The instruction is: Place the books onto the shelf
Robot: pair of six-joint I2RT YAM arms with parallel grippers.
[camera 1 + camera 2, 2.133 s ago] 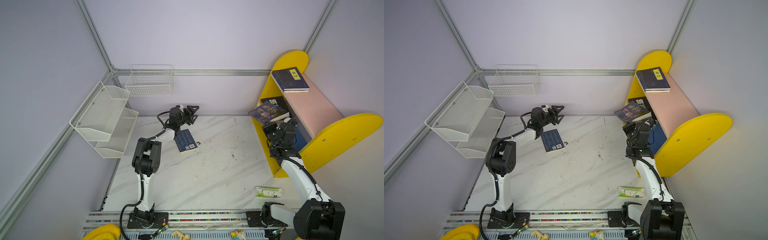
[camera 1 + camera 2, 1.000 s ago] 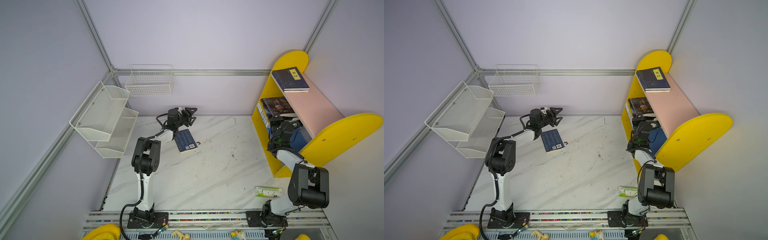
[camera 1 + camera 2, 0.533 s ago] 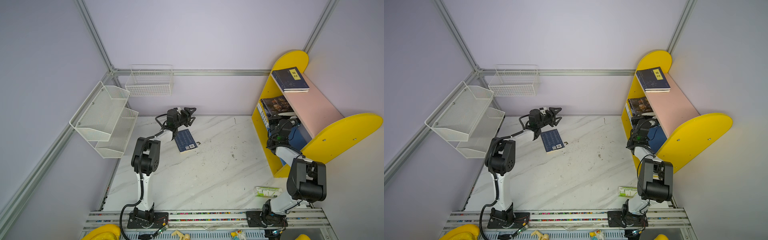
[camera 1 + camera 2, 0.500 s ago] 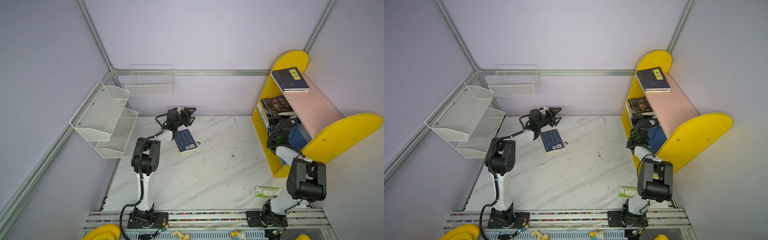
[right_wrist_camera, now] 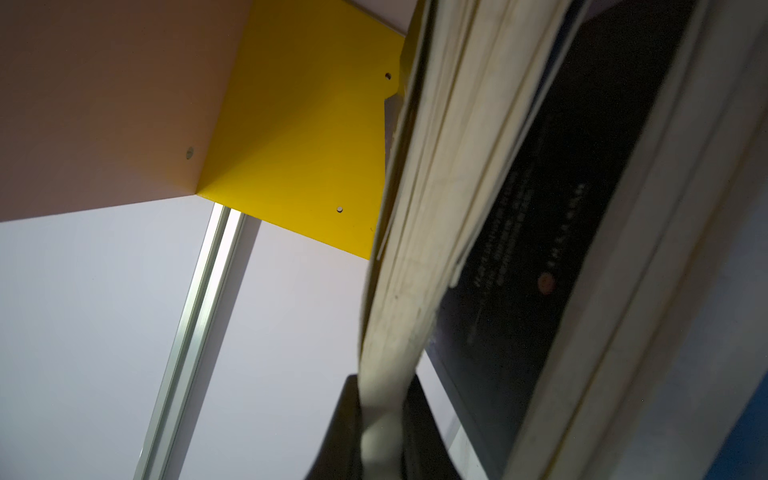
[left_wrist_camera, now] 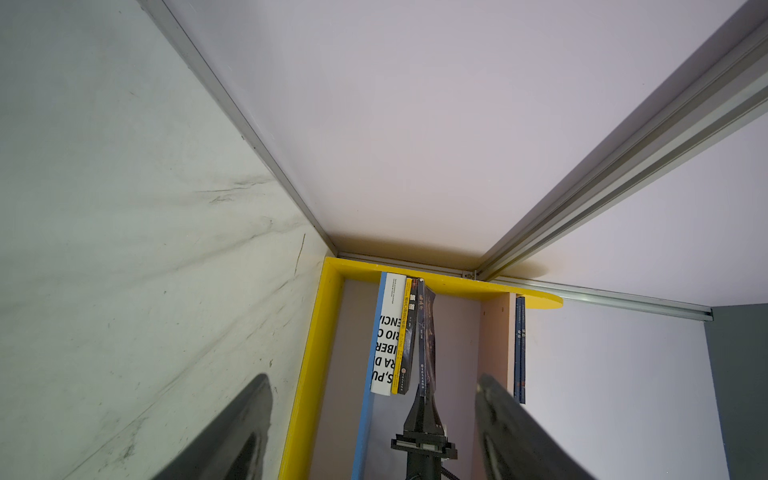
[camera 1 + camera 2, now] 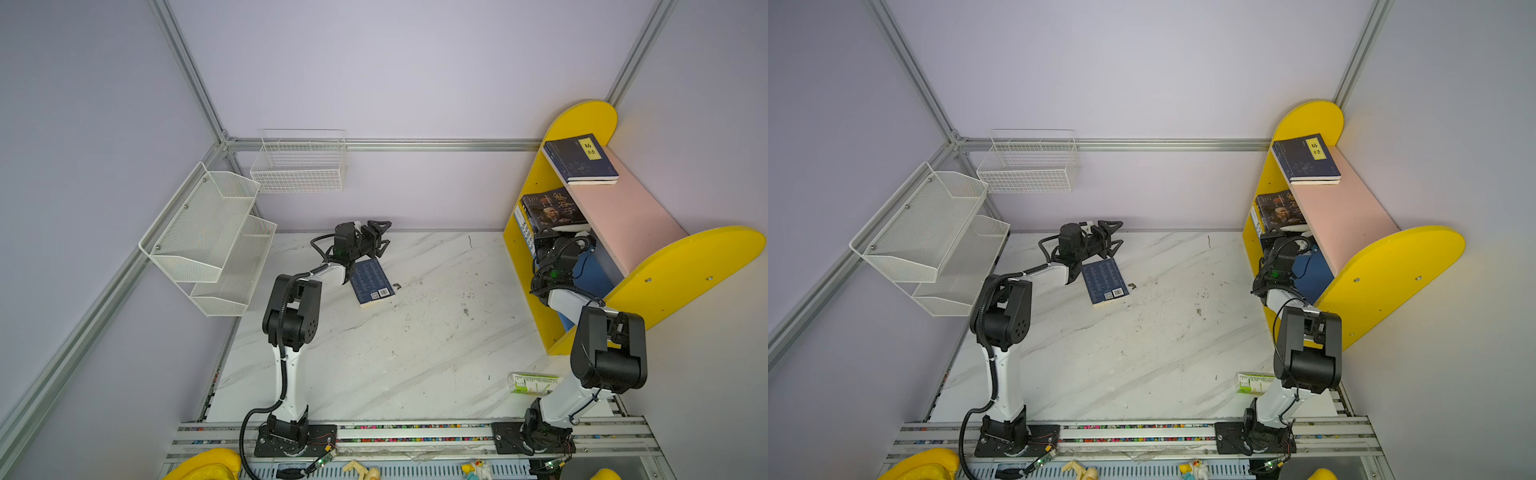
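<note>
my right jaws are pinching the edge of a dark book (image 7: 550,210). i hold it standing up so it can lean on the black book (image 6: 388,332) just past it, inside the shelf (image 7: 681,266). my left jaws are spread wide with nothing in them. below them a navy book (image 7: 371,281) lies flat on the marble bench (image 7: 415,353), i think next to grab. plain walls stand all round.

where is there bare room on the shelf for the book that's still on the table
The pink board is bare from the navy book at its far end to the near yellow side panel. On the blue board the far end is crowded: upright books and the right gripper shut on a dark book.
</note>
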